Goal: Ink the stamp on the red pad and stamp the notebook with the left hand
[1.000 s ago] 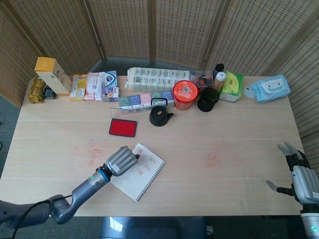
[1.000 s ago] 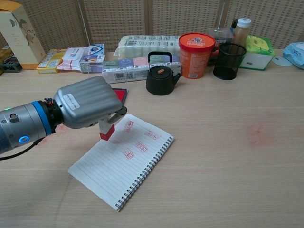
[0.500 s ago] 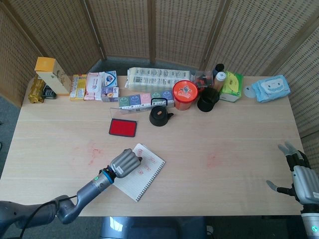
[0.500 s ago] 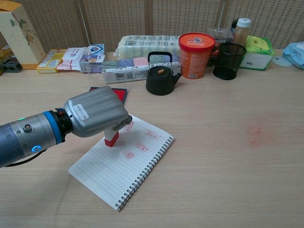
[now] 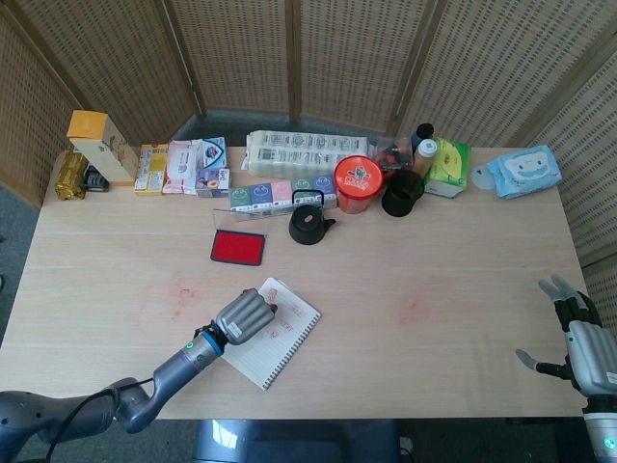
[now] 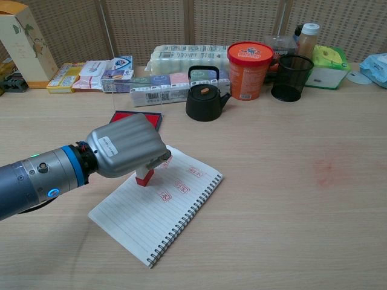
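Since a second ago you've lowered the stamp (image 6: 144,176) almost straight down onto the page, and now its red base sits on the paper. Your left hand (image 6: 127,145) is curled around the stamp's top, holding it upright on the notebook (image 6: 154,214), just left of the red imprints already there. The chest view gives you that contact clearly; from the head view the left hand (image 5: 244,315) hides the stamp completely and you only see the knuckles over the notebook (image 5: 280,338). The red pad (image 5: 238,247) lies open beyond the notebook, apart from it; in the chest view the hand covers most of it. Your right hand (image 5: 583,340) shows only in the head view, off the bench's (image 5: 434,289) right end, fingers apart and holding nothing. Further back, a black kettle (image 6: 204,96) stands beside an orange tub (image 6: 250,69) and a black mesh cup (image 6: 291,77). Packets along the back carry print, too small to read; the imprints can't be read either.
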You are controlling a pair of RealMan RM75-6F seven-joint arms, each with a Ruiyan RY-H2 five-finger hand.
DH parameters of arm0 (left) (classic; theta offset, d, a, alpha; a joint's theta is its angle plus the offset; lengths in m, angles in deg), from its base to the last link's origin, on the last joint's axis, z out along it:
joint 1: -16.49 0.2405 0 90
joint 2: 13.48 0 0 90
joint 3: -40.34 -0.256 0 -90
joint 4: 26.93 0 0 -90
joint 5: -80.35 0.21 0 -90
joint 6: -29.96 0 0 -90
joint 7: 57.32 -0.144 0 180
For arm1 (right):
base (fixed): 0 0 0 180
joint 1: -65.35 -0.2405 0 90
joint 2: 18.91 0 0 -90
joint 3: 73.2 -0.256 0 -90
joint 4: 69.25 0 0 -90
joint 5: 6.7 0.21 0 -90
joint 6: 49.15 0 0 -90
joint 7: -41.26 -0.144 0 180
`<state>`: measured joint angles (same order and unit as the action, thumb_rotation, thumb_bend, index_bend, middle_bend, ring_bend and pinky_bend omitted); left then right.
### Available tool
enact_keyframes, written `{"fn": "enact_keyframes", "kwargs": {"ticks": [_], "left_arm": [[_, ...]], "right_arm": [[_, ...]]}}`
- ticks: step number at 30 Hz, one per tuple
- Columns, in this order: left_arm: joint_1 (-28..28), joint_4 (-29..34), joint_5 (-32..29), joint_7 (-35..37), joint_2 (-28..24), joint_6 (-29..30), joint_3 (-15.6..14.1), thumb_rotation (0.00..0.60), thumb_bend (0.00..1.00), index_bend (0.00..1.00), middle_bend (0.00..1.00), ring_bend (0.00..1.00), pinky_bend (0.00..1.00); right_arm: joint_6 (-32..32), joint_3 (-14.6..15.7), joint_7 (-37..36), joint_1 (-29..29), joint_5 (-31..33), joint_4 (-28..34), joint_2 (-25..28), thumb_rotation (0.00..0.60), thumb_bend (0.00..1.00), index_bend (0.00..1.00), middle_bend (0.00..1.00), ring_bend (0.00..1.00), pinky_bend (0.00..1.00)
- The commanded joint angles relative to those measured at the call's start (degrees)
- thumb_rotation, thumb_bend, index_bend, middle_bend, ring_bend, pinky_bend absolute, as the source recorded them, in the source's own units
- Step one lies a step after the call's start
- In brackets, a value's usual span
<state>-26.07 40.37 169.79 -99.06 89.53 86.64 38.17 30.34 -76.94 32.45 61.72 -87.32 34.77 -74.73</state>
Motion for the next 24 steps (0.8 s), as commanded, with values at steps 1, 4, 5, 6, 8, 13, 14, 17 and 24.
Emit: {"fn": "enact_keyframes", "kwargs": {"ticks": [1, 4, 5, 6, 8, 13, 14, 17, 24], "left_arm": [[0.17, -0.46, 0.03, 0.44, 0.27, -0.11, -0.11, 0.6, 0.39, 0.63, 1.0, 1.0, 1.0], [0.36, -0.83, 0.02, 0.76, 0.45, -0.11, -0.14, 0.6, 0.38, 0.63, 1.0, 1.0, 1.0], [0.4, -0.95, 0.06, 0.81, 0.49, -0.08, -0.14, 0.6, 0.39, 0.63, 1.0, 1.0, 1.0], [0.43, -1.02, 0.06, 0.88, 0.52, -0.1, -0.14, 0.6, 0.39, 0.63, 1.0, 1.0, 1.0], [0.49, -1.2, 0.09, 1.02, 0.59, -0.17, -0.15, 0.6, 0.39, 0.63, 1.0, 1.0, 1.0], [0.49, -1.57, 0.18, 1.22, 0.89, -0.35, -0.05, 0.6, 0.39, 0.63, 1.0, 1.0, 1.0], [0.5, -1.65, 0.17, 1.26, 0.95, -0.4, -0.01, 0.6, 0.39, 0.63, 1.0, 1.0, 1.0], [0.52, -1.79, 0.26, 1.33, 1.04, -0.32, 0.08, 0.6, 0.39, 0.63, 1.0, 1.0, 1.0], [0.7, -1.01, 0.83, 1.02, 0.36, 0.78, 0.4, 0.6, 0.38, 0.63, 1.0, 1.0, 1.0]], "right_arm": [[0.02, 0.01, 0.06, 0.01, 0.0, 0.03, -0.01, 0.6, 0.09, 0.0, 0.0, 0.0, 0.0], [0.08, 0.0, 0.11, 0.03, 0.02, 0.04, -0.02, 0.6, 0.1, 0.0, 0.0, 0.0, 0.0], [0.09, 0.0, 0.11, 0.04, 0.03, 0.04, -0.03, 0.6, 0.1, 0.0, 0.0, 0.0, 0.0], [0.08, 0.0, 0.12, 0.03, 0.03, 0.04, -0.03, 0.6, 0.1, 0.0, 0.0, 0.0, 0.0], [0.03, 0.02, 0.13, 0.02, 0.02, 0.03, -0.04, 0.6, 0.1, 0.0, 0.0, 0.0, 0.0], [-0.01, 0.04, 0.17, 0.0, 0.02, 0.04, -0.05, 0.6, 0.1, 0.0, 0.0, 0.0, 0.0], [-0.02, 0.03, 0.14, 0.0, 0.04, 0.04, -0.04, 0.6, 0.1, 0.0, 0.0, 0.0, 0.0], [-0.01, 0.02, 0.07, 0.01, 0.07, 0.02, -0.02, 0.6, 0.1, 0.0, 0.0, 0.0, 0.0], [-0.09, 0.15, 0.21, -0.02, -0.14, 0.07, -0.06, 0.6, 0.1, 0.0, 0.0, 0.0, 0.0]]}}
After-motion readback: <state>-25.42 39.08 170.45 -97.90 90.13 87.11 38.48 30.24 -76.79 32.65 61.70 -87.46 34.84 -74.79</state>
